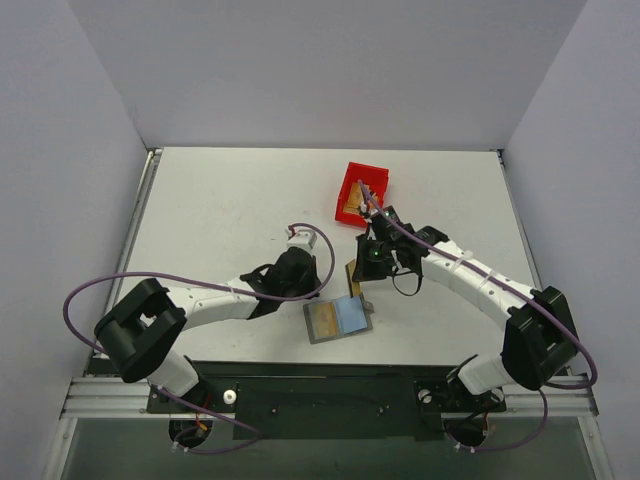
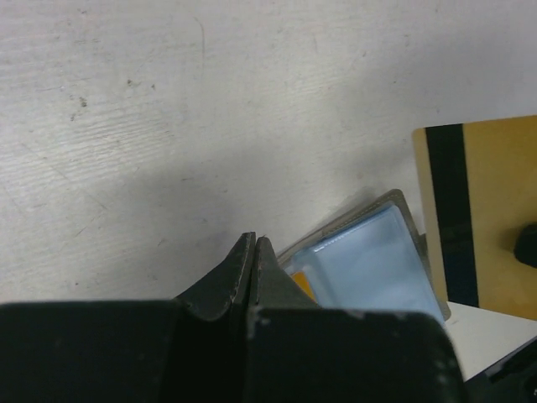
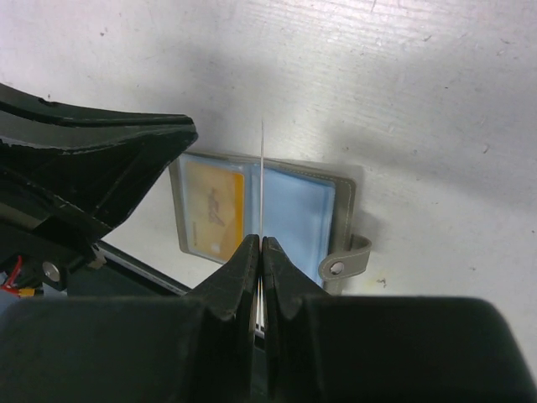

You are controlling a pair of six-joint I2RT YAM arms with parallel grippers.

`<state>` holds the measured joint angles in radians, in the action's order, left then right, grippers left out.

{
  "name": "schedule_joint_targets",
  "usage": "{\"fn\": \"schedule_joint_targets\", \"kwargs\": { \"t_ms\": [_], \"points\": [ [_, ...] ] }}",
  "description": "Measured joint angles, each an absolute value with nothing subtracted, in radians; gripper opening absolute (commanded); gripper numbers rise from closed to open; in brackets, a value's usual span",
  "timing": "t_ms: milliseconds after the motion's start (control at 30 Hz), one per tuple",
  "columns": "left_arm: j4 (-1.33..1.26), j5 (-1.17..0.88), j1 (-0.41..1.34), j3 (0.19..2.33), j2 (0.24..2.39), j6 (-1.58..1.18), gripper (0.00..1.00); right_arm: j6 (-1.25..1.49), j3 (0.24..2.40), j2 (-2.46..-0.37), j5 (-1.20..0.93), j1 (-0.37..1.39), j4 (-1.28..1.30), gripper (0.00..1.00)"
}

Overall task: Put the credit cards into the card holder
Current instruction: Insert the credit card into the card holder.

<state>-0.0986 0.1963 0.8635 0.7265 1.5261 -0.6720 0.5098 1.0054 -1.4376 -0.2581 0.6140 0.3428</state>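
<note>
The grey card holder [image 1: 340,334] lies open on the table, with one gold card [image 1: 324,320] in its left pocket and a bluish empty right pocket. My right gripper [image 1: 360,281] is shut on a second gold card [image 1: 352,271] and holds it upright on edge just above the holder. In the right wrist view this card [image 3: 262,180] shows edge-on over the holder's [image 3: 345,197] middle fold. In the left wrist view its black stripe [image 2: 453,210] shows. My left gripper [image 1: 308,288] is shut and empty at the holder's far left corner [image 2: 394,201]. Another gold card [image 1: 352,200] lies in the red bin.
The red plastic bin [image 1: 372,178] stands behind the right gripper. The holder's closing tab [image 3: 346,259] sticks out on its right side. Grey walls enclose the table on three sides. The table's near edge runs just below the holder.
</note>
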Motion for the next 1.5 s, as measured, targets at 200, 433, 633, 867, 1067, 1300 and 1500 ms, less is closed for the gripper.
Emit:
{"fn": "schedule_joint_targets", "kwargs": {
  "t_ms": [200,433,633,867,1067,1300,1500],
  "points": [
    [-0.124,0.152,0.88,0.739,1.526,-0.665,0.0,0.495,1.05,-1.486,-0.284,0.615,0.385,0.0],
    [-0.144,0.133,0.978,0.739,1.546,-0.669,0.0,0.498,1.009,-1.499,-0.267,0.615,0.437,0.0],
    [-0.177,0.107,0.986,0.739,1.63,-0.696,0.0,0.5,0.966,-1.497,-0.257,0.616,0.457,0.0],
    [-0.207,0.078,0.987,0.74,1.669,-0.722,0.0,0.5,0.941,-1.495,-0.247,0.616,0.458,0.0],
    [-0.224,0.071,0.987,0.741,1.68,-0.749,0.0,0.5,0.931,-1.495,-0.248,0.616,0.459,0.0],
    [-0.258,0.051,0.987,0.741,1.7,-0.77,0.0,0.5,0.903,-1.496,-0.294,0.615,0.441,0.0],
    [-0.296,0.032,0.986,0.741,1.719,-0.786,0.0,0.501,0.855,-1.498,-0.416,0.593,0.372,0.0]
  ]
}}
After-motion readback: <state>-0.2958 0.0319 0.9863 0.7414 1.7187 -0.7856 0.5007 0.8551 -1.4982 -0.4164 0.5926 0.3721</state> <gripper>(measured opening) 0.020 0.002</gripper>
